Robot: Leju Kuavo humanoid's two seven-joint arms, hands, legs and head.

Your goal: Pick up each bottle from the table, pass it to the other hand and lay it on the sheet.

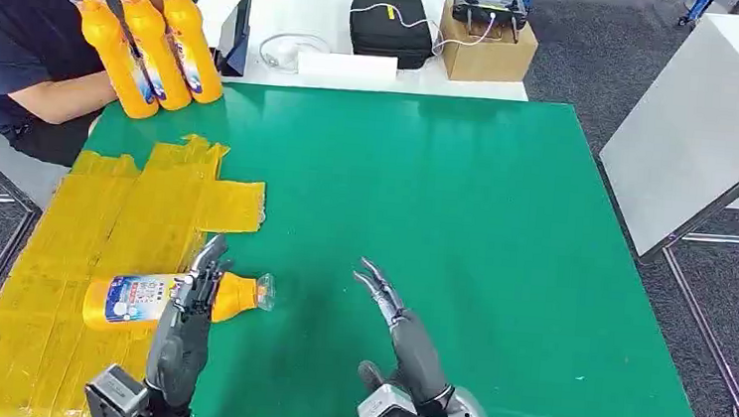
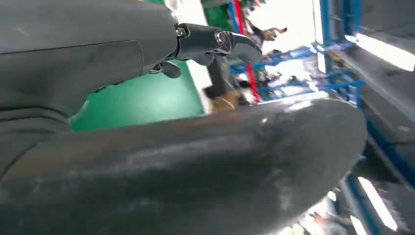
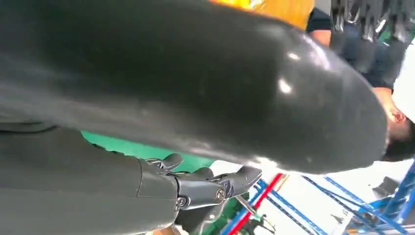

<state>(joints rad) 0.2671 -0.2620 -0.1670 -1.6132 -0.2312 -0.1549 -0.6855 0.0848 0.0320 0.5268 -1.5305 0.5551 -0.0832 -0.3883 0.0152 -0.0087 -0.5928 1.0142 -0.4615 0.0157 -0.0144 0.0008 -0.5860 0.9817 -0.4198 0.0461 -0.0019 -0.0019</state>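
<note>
An orange bottle with a blue-and-white label lies on its side on the yellow sheet. Its clear-capped neck reaches past the sheet's edge onto the green table. My left hand is over the bottle's shoulder with straight, spread fingers, and the left wrist view shows nothing between its thumb and fingers. My right hand hovers open to the right of the bottle, apart from it; its fingers are empty. Three more orange bottles stand upright at the table's far left corner.
A person in a dark shirt sits at the far left, with a forearm beside the standing bottles. A white table behind holds a black case, a cardboard box and a tablet. A white panel stands at the right.
</note>
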